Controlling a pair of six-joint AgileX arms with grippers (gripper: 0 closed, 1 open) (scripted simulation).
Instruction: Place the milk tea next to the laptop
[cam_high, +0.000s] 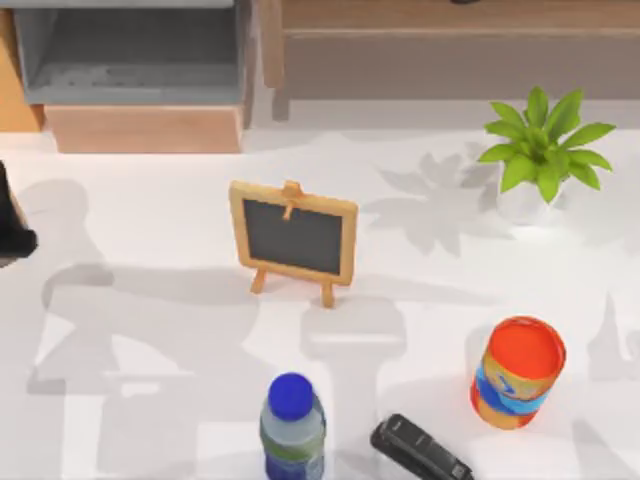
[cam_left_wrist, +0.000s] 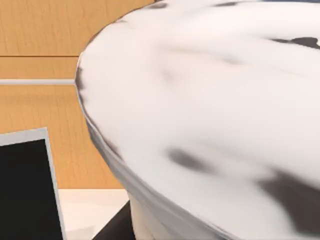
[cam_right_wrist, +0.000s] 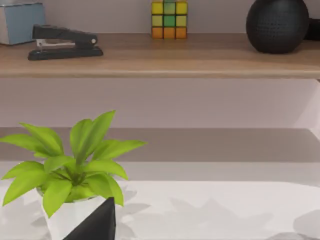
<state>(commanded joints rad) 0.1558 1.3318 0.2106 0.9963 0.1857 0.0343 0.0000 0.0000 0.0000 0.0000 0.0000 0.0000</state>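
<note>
Here the milk tea (cam_left_wrist: 210, 115) sits right against the left wrist camera, its white domed lid taking up most of that view. Beside it is the laptop (cam_left_wrist: 25, 190), a black screen in a pale frame, in front of a wooden panel. From above, the left arm (cam_high: 12, 225) is a dark shape at the table's left edge. I cannot tell how far its claw is open or whether it has hold of the cup.

A black tip of the right gripper (cam_right_wrist: 97, 222) shows in the right wrist view, near a potted plant (cam_right_wrist: 70, 175). Its state cannot be told either.

On the white table (cam_high: 150, 300) a small chalkboard easel (cam_high: 293, 237) stands near the middle. At the near edge stand a blue-capped bottle (cam_high: 292, 425), a black remote control and an orange-lidded can (cam_high: 517, 372).
</note>
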